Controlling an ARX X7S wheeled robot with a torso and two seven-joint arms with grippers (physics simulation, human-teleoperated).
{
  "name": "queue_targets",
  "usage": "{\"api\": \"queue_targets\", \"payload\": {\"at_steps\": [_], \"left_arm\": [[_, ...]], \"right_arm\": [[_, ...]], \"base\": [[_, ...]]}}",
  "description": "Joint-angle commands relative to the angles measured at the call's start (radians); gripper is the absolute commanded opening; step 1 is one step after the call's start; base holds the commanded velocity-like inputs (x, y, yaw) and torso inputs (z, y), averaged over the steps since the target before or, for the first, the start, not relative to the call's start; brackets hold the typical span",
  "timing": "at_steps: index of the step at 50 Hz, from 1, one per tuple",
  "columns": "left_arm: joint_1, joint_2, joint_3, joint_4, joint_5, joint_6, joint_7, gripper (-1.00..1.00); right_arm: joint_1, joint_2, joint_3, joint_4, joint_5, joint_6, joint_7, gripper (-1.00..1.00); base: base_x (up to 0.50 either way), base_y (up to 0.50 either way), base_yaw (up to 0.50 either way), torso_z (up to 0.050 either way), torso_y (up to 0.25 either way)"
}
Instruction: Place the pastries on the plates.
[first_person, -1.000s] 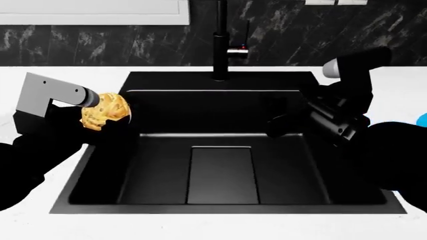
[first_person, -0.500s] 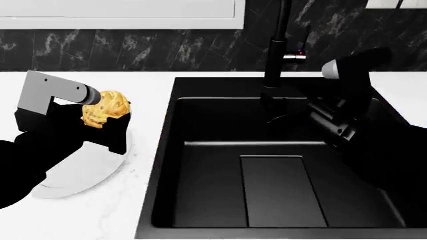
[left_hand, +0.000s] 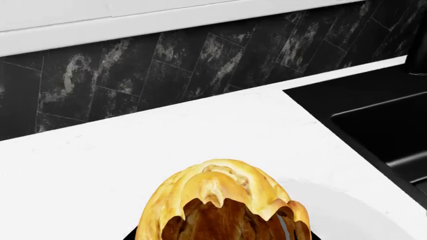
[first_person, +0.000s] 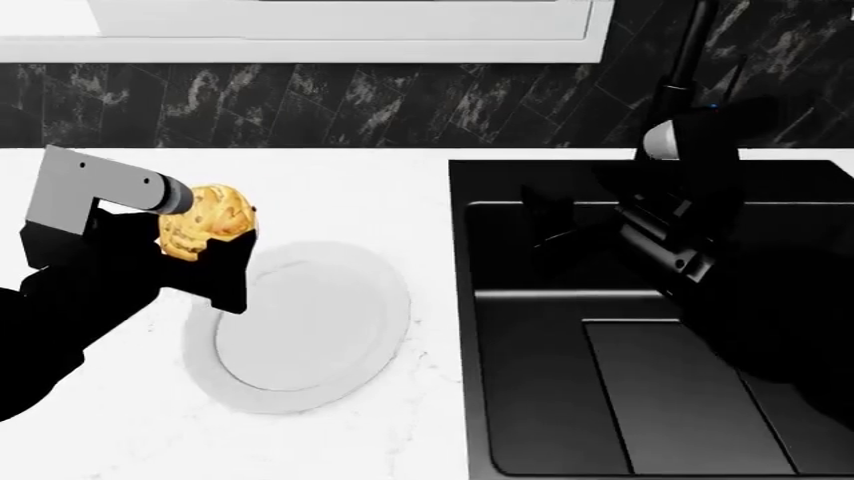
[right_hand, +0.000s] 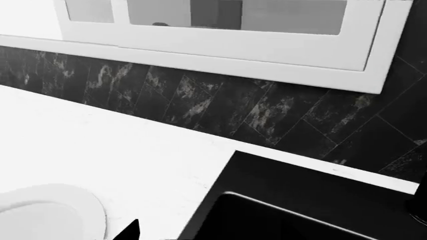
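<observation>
Table: we are seeing a white table (first_person: 334, 200) carrying the pale plate (first_person: 300, 330).
Left gripper (first_person: 200, 245): jaws are pinching the bun (first_person: 207, 222).
Right gripper (first_person: 574, 235): jaws' state we cannot tell.

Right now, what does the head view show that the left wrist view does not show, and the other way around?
Only the head view shows the white plate whole, the left gripper from outside, the right gripper over the sink, and the faucet. Only the left wrist view shows the bun close, with its brown underside between the fingers. Both show the golden bun held by the left gripper, the white counter, the dark marble backsplash and part of the sink.
</observation>
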Motion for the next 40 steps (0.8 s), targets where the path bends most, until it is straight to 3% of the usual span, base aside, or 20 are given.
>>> {"api": "queue_targets", "payload": {"at_steps": [1,5,9,19,26,28,40], "left_arm": [[0.038,-0.049,-0.039,0.012,-0.039,0.016,0.014,-1.0],[0.048,-0.048,-0.036,0.016,-0.036,0.021,0.02,-1.0],[-0.04,0.059,0.049,-0.027,0.008,0.006,0.01,-1.0],[-0.054,0.094,0.056,-0.033,-0.036,0.002,0.034,-1.0],[-0.043,0.069,0.038,-0.028,-0.079,-0.006,0.062,-1.0],[-0.062,0.104,0.064,-0.047,-0.062,-0.007,0.056,-1.0],[-0.045,0.137,0.106,-0.072,-0.035,0.003,0.08,-1.0]], "right_arm": [[-0.005,0.002,0.003,0.002,0.002,-0.005,0.003,1.0],[-0.021,-0.001,0.026,0.019,0.01,-0.032,0.037,1.0],[-0.014,0.001,0.025,0.022,0.038,-0.012,0.042,1.0],[-0.012,-0.01,0.015,0.034,0.045,-0.001,0.032,1.0],[-0.008,-0.01,0.014,0.029,0.051,0.006,0.032,1.0],[-0.007,-0.01,0.015,0.029,0.051,0.005,0.032,1.0],[-0.018,-0.007,0.015,0.03,0.048,-0.001,0.029,1.0]], "base": [[0.01,0.5,0.0,0.0,0.0],[0.0,0.22,0.0,0.0,0.0],[0.0,0.0,0.0,0.0,0.0],[0.0,0.0,0.0,0.0,0.0],[0.0,0.0,0.0,0.0,0.001],[0.0,0.0,0.0,0.0,0.0],[0.0,0.0,0.0,0.0,0.0]]}}
